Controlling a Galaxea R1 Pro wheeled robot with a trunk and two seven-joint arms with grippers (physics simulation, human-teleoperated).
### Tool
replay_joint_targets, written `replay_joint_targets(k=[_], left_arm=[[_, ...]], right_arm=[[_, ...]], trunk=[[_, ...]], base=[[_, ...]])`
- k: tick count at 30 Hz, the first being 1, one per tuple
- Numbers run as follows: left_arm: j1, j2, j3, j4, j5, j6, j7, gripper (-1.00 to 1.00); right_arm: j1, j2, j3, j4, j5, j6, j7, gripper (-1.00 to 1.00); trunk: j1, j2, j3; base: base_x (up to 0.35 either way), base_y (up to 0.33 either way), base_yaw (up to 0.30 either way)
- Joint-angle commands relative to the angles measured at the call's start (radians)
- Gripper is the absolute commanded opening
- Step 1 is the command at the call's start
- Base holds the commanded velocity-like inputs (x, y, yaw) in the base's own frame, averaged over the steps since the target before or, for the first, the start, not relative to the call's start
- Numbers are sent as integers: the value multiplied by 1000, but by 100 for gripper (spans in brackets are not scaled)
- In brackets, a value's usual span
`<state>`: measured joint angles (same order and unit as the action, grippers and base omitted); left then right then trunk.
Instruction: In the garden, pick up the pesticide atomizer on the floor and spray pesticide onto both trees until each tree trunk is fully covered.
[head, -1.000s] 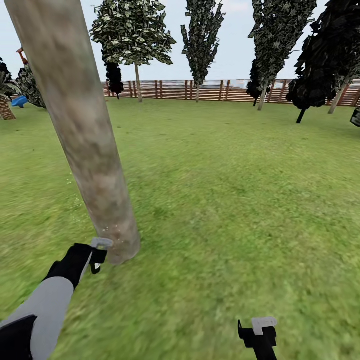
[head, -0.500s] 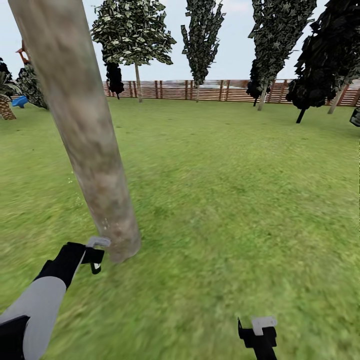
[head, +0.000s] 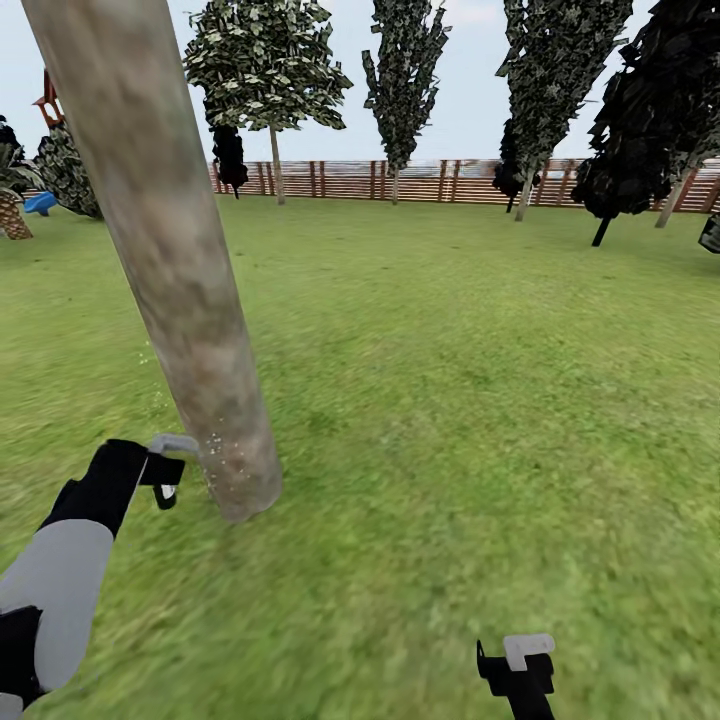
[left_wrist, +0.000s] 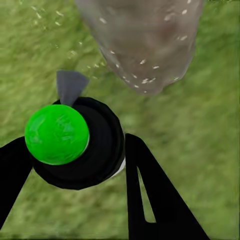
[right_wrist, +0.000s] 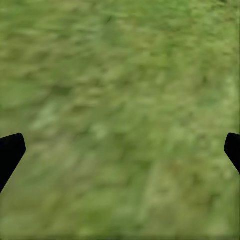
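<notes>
Pesticide atomizer (left_wrist: 80, 150): black body, green cap here, grey nozzle toward the trunk; clamped between the two black fingers (left_wrist: 150, 195) of the left pincer (head: 165, 470).
Tree trunk (head: 170, 260): pale grey-brown, mottled, whitish specks low down; just beside the left pincer.
Floor (head: 450, 400): green grass.
Right pincer (head: 515, 665): low over the grass, well apart from the trunk; fingers spread wide, holding nothing.
Fence (head: 420, 180): brown slats, far off.

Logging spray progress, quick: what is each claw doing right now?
Left claw: closed on the round black atomizer bottle with green top.
Right claw: open, empty.
</notes>
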<state>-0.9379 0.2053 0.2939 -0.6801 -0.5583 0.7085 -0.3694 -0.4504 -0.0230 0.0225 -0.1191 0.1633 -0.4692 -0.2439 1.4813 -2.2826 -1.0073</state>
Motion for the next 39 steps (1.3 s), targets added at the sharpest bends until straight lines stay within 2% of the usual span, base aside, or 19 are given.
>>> replay_joint_targets(k=[1,2,5,7,10,13,17,20,22,24,27,30,34,38,39], left_arm=[[-1,3,3,-2,-8,3,-23,-100],[-2,0,1,-2,-8,4,-33,-100],[-6,-62,-46,-23,-8,11,-56,-100],[-12,-70,-51,-36,-7,12,-58,-100],[-39,-42,-49,-42,-5,12,-59,-100],[-42,1,-52,-49,-9,12,-80,-100],[-41,-3,-55,-58,-10,13,-88,-100],[-45,-31,-61,-62,-8,14,-90,-100],[-52,-41,-66,-85,-8,19,-91,-100],[-76,-35,-68,-122,-8,96,-92,-100],[-109,-29,-70,-131,-9,141,-94,-100],[-119,-26,-70,-133,-9,148,-94,-100],[-105,-18,-73,-132,-14,146,-93,-100],[-100,32,-73,-129,-14,144,-92,-100],[-93,35,-73,-129,-14,140,-92,-100]], right_arm=[[-1,0,2,1,10,0,-9,100],[-1,0,2,1,10,0,-9,100],[-1,0,2,1,10,0,-9,100],[-1,0,2,1,10,1,-9,100],[-1,0,2,1,10,0,-9,100],[-1,0,2,1,10,0,-9,100],[-1,0,2,1,10,1,-9,100],[-1,0,2,1,10,1,-9,100],[-1,0,2,1,10,1,-9,100],[-1,0,2,1,10,0,-9,100],[-1,0,2,1,11,0,-9,100],[-1,0,2,1,10,1,-9,100],[-1,0,2,1,10,0,-9,100],[-1,0,2,1,10,0,-9,100],[-1,0,2,1,10,1,-9,100]], trunk=[[0,0,-1],[0,0,-1],[0,0,-1],[0,0,-1],[0,0,-1],[0,0,-1],[0,0,-1],[0,0,-1],[0,0,-1],[0,0,-1],[0,0,-1],[0,0,-1],[0,0,-1],[0,0,-1],[0,0,-1]], base=[[0,0,0],[0,0,0],[0,0,0],[0,0,0],[0,0,0],[0,0,0],[-219,0,0],[-63,0,0],[-14,0,0],[-3,0,0],[0,0,0],[0,0,0],[0,0,0],[0,0,0],[0,-6,0]])
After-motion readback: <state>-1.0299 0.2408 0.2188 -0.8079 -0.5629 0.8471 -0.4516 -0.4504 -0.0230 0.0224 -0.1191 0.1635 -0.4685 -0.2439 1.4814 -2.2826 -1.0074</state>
